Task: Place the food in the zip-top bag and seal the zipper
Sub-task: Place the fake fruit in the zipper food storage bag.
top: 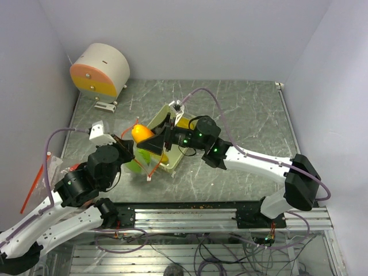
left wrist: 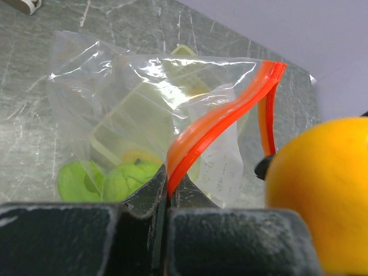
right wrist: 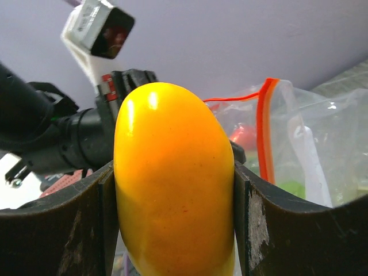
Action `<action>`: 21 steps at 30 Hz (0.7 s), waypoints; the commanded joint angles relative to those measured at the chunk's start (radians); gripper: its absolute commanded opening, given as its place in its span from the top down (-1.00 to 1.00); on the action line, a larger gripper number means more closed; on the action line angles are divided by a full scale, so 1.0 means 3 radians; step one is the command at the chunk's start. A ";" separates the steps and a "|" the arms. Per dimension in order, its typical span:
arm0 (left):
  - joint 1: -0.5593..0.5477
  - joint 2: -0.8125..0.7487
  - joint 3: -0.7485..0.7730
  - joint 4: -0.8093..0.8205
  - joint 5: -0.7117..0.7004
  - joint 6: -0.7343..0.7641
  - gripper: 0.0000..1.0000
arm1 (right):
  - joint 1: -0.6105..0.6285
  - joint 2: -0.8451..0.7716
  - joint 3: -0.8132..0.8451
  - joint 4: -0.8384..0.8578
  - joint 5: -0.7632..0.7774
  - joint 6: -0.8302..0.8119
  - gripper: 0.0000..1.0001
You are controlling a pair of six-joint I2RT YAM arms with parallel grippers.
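Observation:
My right gripper (right wrist: 175, 218) is shut on an orange mango (right wrist: 172, 184) and holds it up over the mouth of the zip-top bag (right wrist: 310, 132). In the top view the mango (top: 141, 133) hangs just above the bag (top: 144, 164). My left gripper (left wrist: 168, 192) is shut on the bag's orange zipper strip (left wrist: 213, 123) and holds that edge up. Green pieces (left wrist: 115, 179) lie inside the clear bag (left wrist: 115, 75). A red piece (right wrist: 244, 137) shows through the bag in the right wrist view. The mango (left wrist: 322, 195) is over the bag's opening.
A pale yellow-green tray (top: 175, 155) lies under and behind the bag. A round white and orange drum (top: 100, 72) stands at the back left, with a small white piece (top: 105, 105) in front of it. Clear plastic with a red strip (top: 40, 178) lies at the left edge.

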 commanded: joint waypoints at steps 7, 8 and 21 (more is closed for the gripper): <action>0.0016 0.0058 -0.0013 0.0322 0.0105 0.0004 0.86 | 0.0066 0.0102 0.0147 -0.0814 0.1061 -0.0225 -0.33; 0.0016 0.0052 -0.0009 0.0315 0.0100 0.0008 0.86 | 0.0067 0.0120 0.0175 -0.0910 0.1141 -0.0245 -0.42; 0.0017 0.0067 -0.0024 0.0173 -0.0014 -0.0041 0.86 | 0.0122 -0.0179 0.0269 -0.1212 0.1344 -0.0715 -1.00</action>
